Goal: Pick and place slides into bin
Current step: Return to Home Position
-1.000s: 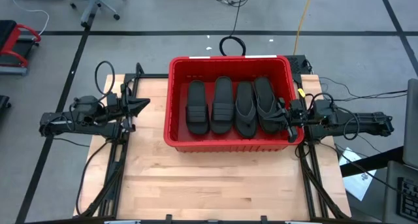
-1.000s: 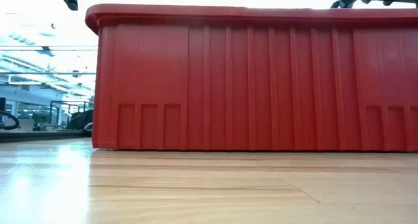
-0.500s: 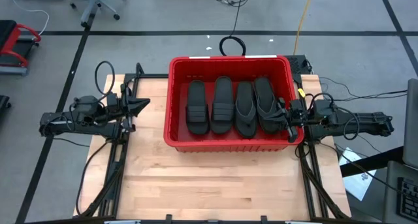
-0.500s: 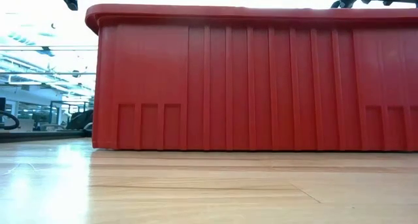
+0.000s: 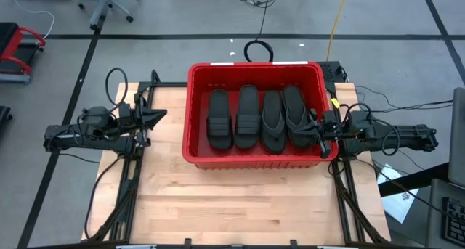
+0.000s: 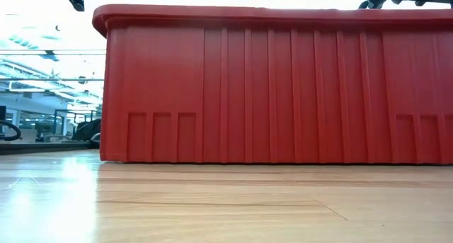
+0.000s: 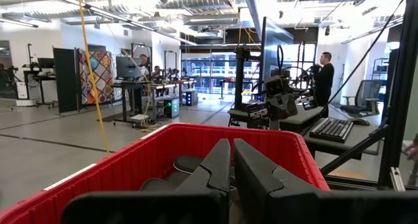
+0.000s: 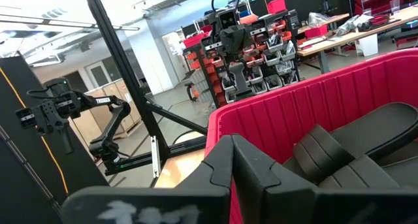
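Evidently near completion: the slides lie inside the bin, four black columns abreast, and none shows on the counter around it. Whether each column is a stack cannot be told from above. The bin stands mid-counter, toward the far edge. The left end effector is folded back at the counter's left side, apart from the bin, fingers drawn narrow and holding nothing. The right end effector reaches over the bin's right wall, likewise closed and empty. Judged remaining: only parking the arms.
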